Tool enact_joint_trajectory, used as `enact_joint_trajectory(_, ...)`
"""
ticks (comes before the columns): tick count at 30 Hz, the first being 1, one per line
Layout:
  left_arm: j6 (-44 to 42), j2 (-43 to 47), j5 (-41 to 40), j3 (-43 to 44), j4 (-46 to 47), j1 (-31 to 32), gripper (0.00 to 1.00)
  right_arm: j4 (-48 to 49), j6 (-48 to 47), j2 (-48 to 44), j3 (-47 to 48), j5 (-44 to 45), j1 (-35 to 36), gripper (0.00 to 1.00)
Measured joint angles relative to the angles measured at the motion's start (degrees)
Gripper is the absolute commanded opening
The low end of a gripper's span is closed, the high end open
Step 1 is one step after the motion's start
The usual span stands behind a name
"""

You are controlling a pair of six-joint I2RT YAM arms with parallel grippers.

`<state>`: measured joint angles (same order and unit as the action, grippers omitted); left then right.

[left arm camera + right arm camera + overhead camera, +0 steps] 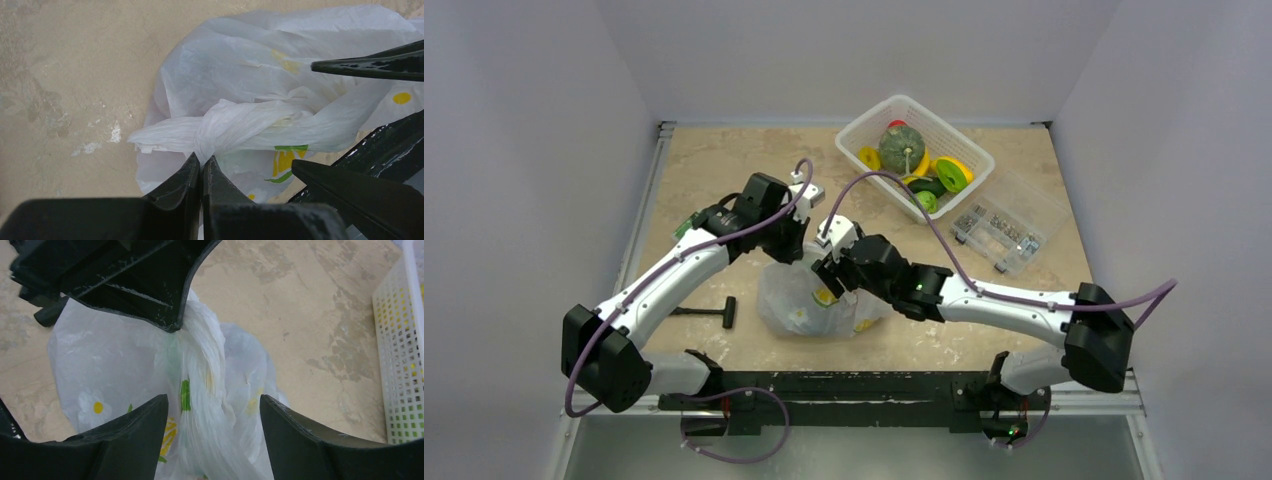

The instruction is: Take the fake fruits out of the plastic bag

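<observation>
The plastic bag [809,305] is seen lying at the near middle of the desk [714,170]. Its knotted handles are pinched in the closed left end effector [201,167]. The right end effector [212,400] is held open astride the twisted handle, gripping nothing.

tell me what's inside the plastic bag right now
Nothing inside shows. The plastic bag is tied shut at its knotted handles, pinched by the left gripper. Through the cloudy film only yellow and green prints appear; any fruit is covered.
</observation>
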<state>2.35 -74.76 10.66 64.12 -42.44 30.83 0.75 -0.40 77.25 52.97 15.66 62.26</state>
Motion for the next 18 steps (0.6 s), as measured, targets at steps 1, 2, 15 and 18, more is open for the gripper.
enact_joint_trajectory(1,0.0,0.0,0.15,0.0,0.0,-0.09,0.0,0.76,-0.02,1.25,-0.07,0.35,0.11,0.62)
enact_joint_trajectory(2,0.0,0.0,0.28,0.0,0.0,-0.09,0.0,1.22,-0.02,2.23,-0.09,1.14,0.13,0.59)
enact_joint_trajectory(15,1.73,3.93,-1.62,-0.02,1.05,-1.88,0.0,8.39,15.15,-2.91,-7.74,14.84,0.24,0.0)
enact_joint_trajectory(18,2.58,5.25,-3.48,-0.02,1.09,-2.73,0.0,9.62,23.39,-9.03,-11.63,14.6,-2.56,0.0)
